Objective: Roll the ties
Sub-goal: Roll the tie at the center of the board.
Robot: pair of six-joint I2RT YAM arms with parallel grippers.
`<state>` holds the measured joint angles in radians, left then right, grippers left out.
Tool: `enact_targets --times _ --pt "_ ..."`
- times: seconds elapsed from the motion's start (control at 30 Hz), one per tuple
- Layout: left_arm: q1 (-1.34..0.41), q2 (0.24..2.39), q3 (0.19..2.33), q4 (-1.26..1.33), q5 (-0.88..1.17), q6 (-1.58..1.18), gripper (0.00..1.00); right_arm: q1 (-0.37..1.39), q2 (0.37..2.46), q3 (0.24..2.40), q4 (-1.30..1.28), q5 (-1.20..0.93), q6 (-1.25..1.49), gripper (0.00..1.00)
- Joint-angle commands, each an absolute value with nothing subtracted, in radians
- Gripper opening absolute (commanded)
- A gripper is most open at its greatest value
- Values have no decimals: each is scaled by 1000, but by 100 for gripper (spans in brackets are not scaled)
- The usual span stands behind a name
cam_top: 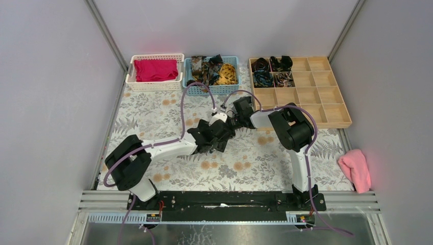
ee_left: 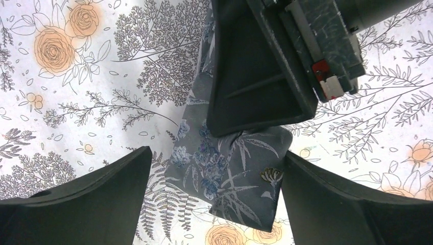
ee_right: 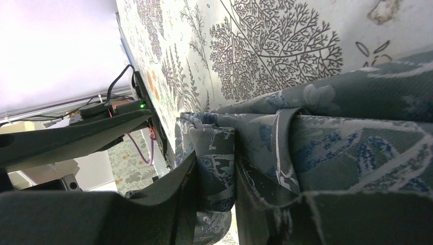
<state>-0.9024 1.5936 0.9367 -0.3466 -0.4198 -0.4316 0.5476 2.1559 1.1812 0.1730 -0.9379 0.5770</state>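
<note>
One grey tie (ee_left: 240,199), likely soft, slippery; best held at fold, where right gripper (ee_right: 217,173) pinches; left gripper (ee_left: 217,153) gapes empty.

Right tool (ee_left: 258,104) hides part of the tie (ee_left: 224,176).

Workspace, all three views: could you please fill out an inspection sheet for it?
Surface: floral tablecloth, lying flat.
Job's things: grey-blue tie on the cloth, partly folded; loose ties in blue basket; four rolled ties in wooden tray.
Clutter: magenta cloth in white basket; pink cloth at the right edge.
Grippers: left fingers open, straddling the tie; right fingers pinched on its fold.
Cables: purple cables arching over the cloth.
Surroundings: grey walls.
</note>
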Motion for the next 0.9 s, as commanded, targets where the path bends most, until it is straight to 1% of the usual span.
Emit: enact_targets --times 0.0,0.1,0.2,0.23,0.3,0.37,0.5,0.57,0.7,0.87 --pt "-898 1644 945 -348 -457 -423 98 549 2180 1188 163 -918 550 35" --pt "-899 1691 954 -353 -441 -442 98 549 2170 1182 169 -925 550 35" --pt "-900 1660 939 -336 -434 -459 98 549 2166 1179 167 -923 549 36" --pt "-899 1636 929 -324 -426 -457 98 550 2167 1180 164 -923 548 37" --pt "-898 1589 914 -319 -418 -457 98 550 2164 1181 160 -929 543 47" --pt "-898 1550 909 -329 -409 -460 98 551 2149 1172 167 -927 538 53" --pt "-896 1465 886 -336 -372 -470 98 558 2084 1154 149 -900 513 62" --pt "-863 1422 867 -333 -360 -479 99 560 2041 1137 143 -870 507 66" --pt "-728 1373 795 -279 -234 -492 99 560 2005 1142 105 -853 483 68" --pt "-696 1344 753 -220 -207 -546 99 560 1979 1124 119 -843 492 68"
